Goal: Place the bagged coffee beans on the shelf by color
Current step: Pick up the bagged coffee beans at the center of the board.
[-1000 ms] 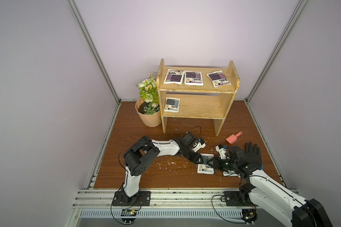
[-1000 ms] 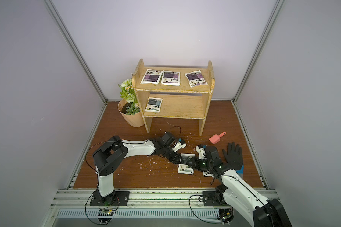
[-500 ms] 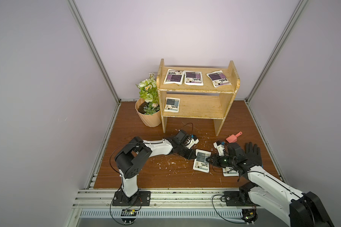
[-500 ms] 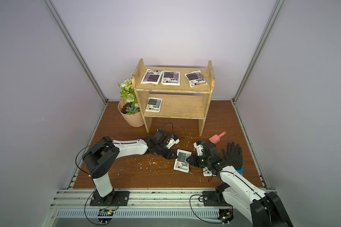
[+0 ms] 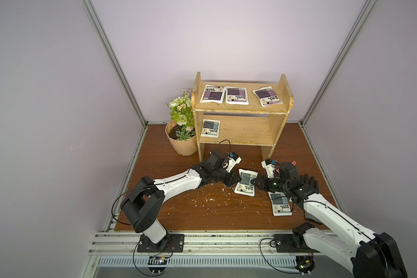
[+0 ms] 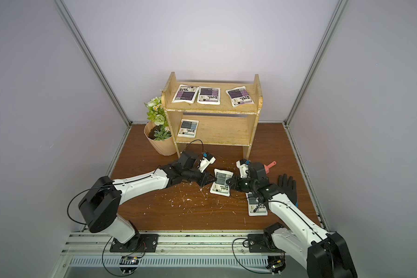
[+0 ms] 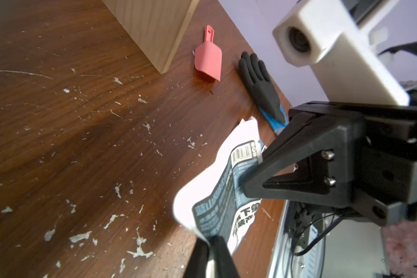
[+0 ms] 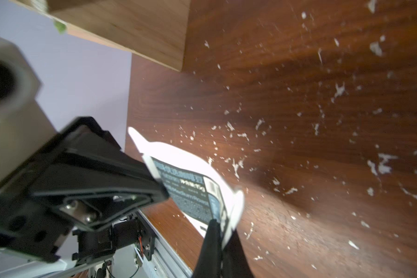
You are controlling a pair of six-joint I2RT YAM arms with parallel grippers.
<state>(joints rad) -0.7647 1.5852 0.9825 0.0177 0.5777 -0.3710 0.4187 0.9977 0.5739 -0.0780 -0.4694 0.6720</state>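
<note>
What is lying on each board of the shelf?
Top board of the shelf: three purple pouches. Lower board: one grey-blue pouch at the flowerpot end. Its rear strip is hidden under the top board.

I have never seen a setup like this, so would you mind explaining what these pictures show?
Two robot arms with pincer grippers work on a brown table. Two pictures look down from overhead; two come from wrist cameras. The left gripper and right gripper both pinch one grey-blue pouch by opposite edges. A second pouch lies by the right arm. The shelf carries three purple pouches on top, a fourth pouch below. A flowerpot, scoop and glove sit nearby.
</note>
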